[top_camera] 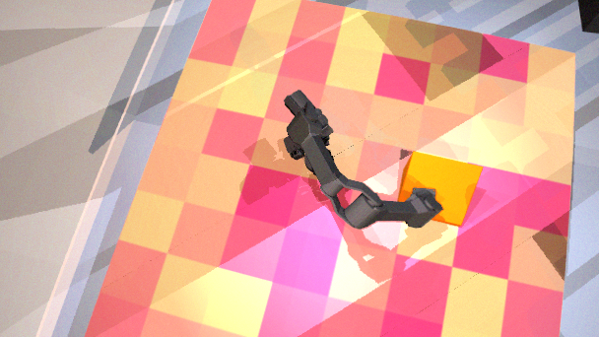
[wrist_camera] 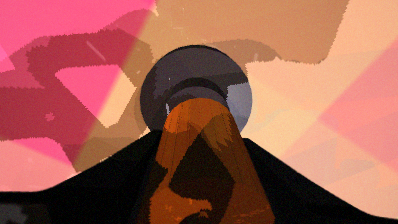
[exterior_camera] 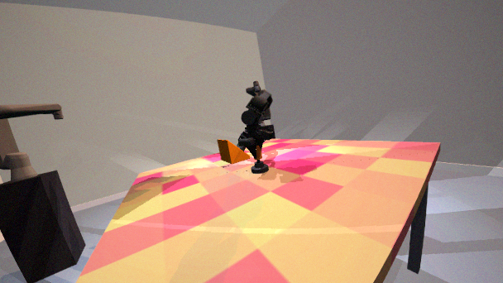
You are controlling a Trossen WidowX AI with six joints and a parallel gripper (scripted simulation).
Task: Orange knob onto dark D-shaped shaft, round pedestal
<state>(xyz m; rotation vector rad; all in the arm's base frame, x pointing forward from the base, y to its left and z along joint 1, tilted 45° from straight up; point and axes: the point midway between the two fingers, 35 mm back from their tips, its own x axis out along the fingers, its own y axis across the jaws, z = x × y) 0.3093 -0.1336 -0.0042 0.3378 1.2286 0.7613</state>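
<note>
Holding the orange knob [exterior_camera: 259, 153] [wrist_camera: 197, 117] between the fingers of the pincer [exterior_camera: 259, 147] [wrist_camera: 200, 141], closed on its sides; lined up over the middle of the round dark stand [exterior_camera: 260, 169] [wrist_camera: 159, 80], below the pincer; cannot tell how far down the shaft; near the pincer, an orange wedge [top_camera: 445, 179] [exterior_camera: 232, 153] on the checkered table [top_camera: 207, 276] [exterior_camera: 256, 215].

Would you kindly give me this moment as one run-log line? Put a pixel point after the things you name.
tool [exterior_camera: 258, 154] [wrist_camera: 200, 141]: closed on orange knob [exterior_camera: 259, 152] [wrist_camera: 197, 114] | knob: over round pedestal [exterior_camera: 260, 168] [wrist_camera: 195, 62] | flat-side match: not visible | release: not done
</note>
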